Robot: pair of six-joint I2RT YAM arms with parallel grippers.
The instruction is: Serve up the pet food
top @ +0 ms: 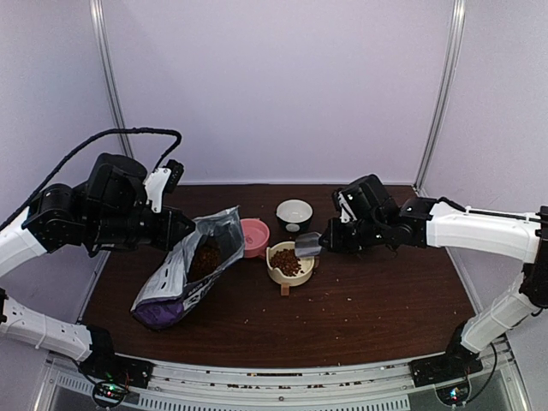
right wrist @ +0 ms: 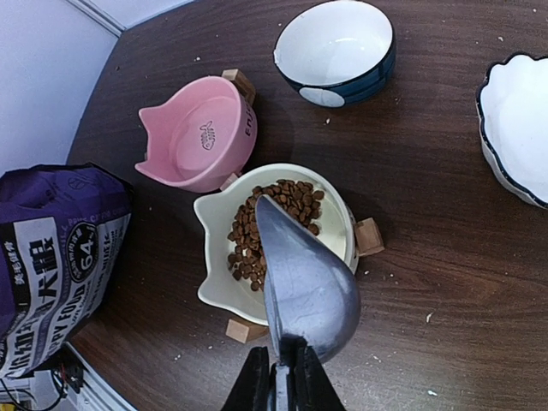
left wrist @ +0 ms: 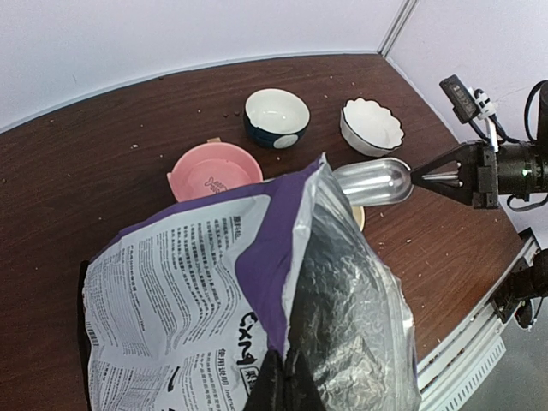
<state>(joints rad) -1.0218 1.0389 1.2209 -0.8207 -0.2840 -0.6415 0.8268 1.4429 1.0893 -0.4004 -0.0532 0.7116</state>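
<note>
At left, the left gripper (left wrist: 282,387) pinches the rim of the tilted purple bag (top: 181,276). At centre, the pet food (right wrist: 247,241) lies in the cream bowl (right wrist: 214,278). At right, the right gripper (right wrist: 279,378) clenches the scoop (right wrist: 310,282), its tip over the kibble.

Right tool (right wrist: 282,378) pinching scoop (right wrist: 306,278) handle; scoop tip above pet food (right wrist: 244,244) in cream bowl (right wrist: 207,278); pink bowl (right wrist: 193,137), bag (right wrist: 51,257) left.
</note>
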